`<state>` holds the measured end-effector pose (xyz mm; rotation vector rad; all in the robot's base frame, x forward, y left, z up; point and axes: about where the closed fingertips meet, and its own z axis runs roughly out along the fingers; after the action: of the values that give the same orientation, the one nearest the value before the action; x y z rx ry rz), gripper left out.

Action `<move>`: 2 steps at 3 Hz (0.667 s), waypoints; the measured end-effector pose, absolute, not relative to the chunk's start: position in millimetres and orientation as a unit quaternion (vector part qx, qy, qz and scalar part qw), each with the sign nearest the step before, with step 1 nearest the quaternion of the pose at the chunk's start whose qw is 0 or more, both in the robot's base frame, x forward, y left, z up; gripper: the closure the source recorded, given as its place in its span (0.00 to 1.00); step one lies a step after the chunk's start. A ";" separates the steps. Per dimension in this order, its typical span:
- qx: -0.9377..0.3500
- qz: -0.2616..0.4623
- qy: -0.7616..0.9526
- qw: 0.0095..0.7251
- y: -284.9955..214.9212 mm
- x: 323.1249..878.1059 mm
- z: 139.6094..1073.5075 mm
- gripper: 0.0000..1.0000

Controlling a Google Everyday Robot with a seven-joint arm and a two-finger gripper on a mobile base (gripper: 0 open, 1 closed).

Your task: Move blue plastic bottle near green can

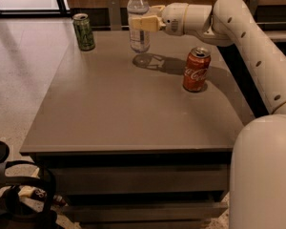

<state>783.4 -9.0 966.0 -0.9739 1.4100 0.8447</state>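
Note:
The blue plastic bottle [137, 18], clear with a white cap, is held upright just above the table's far middle. My gripper [142, 23] is shut on its middle, reaching in from the right on a white arm [219, 18]. The green can [83, 31] stands at the table's far left corner, to the left of the bottle with a gap between them. The bottle's shadow falls on the table below and to the right of it.
A red Coca-Cola can [196, 69] stands on the grey table [124, 109] right of centre, below my arm. A wood-panelled wall runs behind the table. Pale floor lies to the left. Dark bags and cables [14, 194] lie at the lower left.

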 end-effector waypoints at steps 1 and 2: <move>-0.398 0.374 0.590 0.595 -0.7 796.7 967.3 1.00; -0.390 0.381 0.581 0.605 7.7 807.0 971.0 1.00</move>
<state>807.0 7.7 971.0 -0.9029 1.3433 0.8809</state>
